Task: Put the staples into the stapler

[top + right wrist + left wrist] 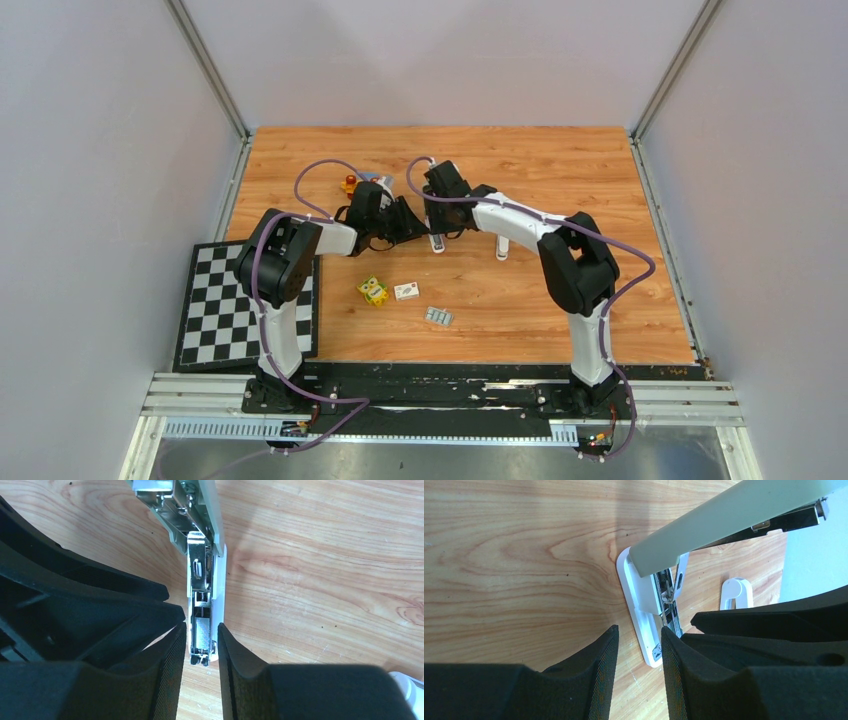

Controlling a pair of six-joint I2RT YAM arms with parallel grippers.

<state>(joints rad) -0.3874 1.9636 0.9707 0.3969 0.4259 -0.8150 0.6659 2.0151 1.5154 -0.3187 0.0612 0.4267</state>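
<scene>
one open stapler (644, 612) between part-open left tool (639, 632) and right tool (201, 630), grips unclear; one staples block (438, 316) apart

I see my fingers' matt black ribbed pads (172, 675), the stapler's (199, 605) shiny bare metal and smooth white plastic, the table's (325, 555) grained wood.

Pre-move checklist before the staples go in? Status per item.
1. Stapler open, magazine exposed: ok.
2. Staples picked up: not ok, lying on the table.
3. Left gripper clamping the base: not ok, a gap shows beside it.
4. Right gripper clear of the magazine: cannot tell, its fingers flank it closely.
5. Magazine empty: cannot tell.
</scene>
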